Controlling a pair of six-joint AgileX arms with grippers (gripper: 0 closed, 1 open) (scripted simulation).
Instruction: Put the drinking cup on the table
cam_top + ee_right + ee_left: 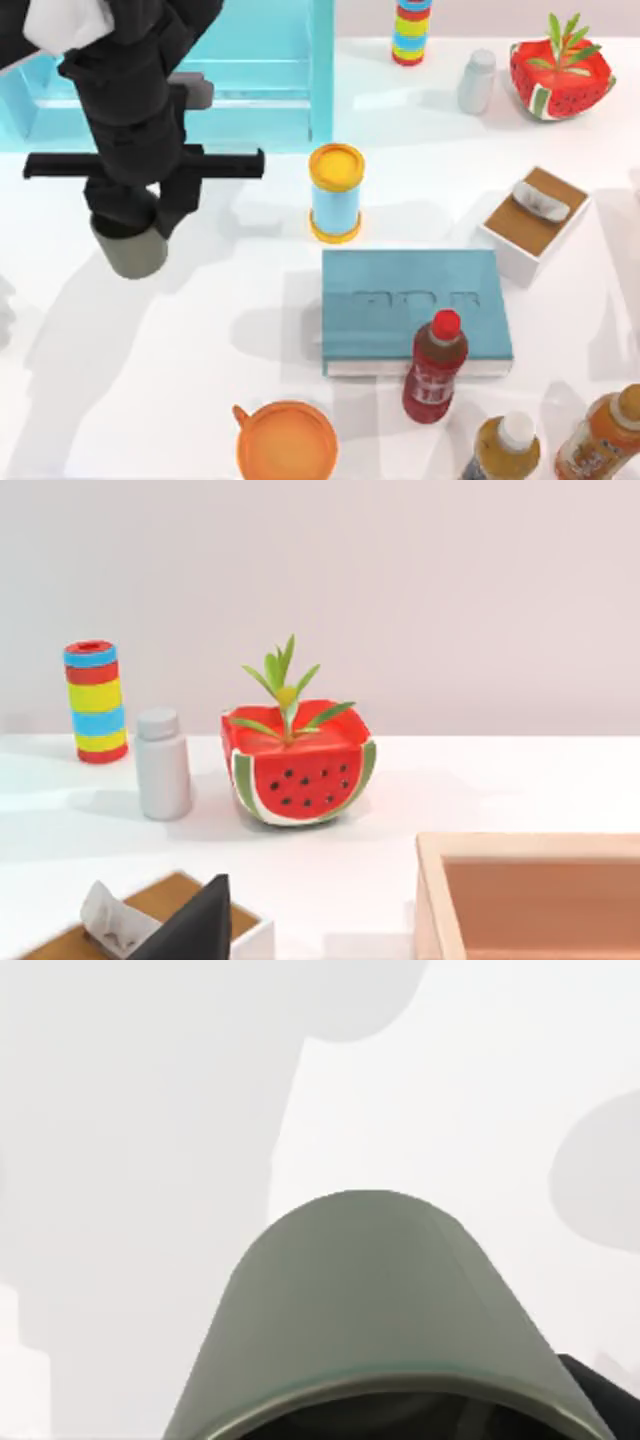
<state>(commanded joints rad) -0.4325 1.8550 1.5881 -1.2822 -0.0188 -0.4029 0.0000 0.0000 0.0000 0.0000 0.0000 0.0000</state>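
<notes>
Cup [134, 251] at table's [150, 400] left side, held by left gripper [130, 215] from above, fingers closed on its rim. Cup upright, grey-green. Blue can [336, 192] with yellow lid near middle. Teal book [412, 305] right of that, red bottle [434, 367] on its front edge. Right gripper's fingers: cannot tell.

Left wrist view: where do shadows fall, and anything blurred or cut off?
Left wrist view: the drinking cup looms soft-edged, cropped at the frame edge; broad grey shadows lie across the white table. Top view: the left gripper holds the cup over its own soft shadow. Right wrist view: even light, faint shadow beside the white bottle.
</notes>
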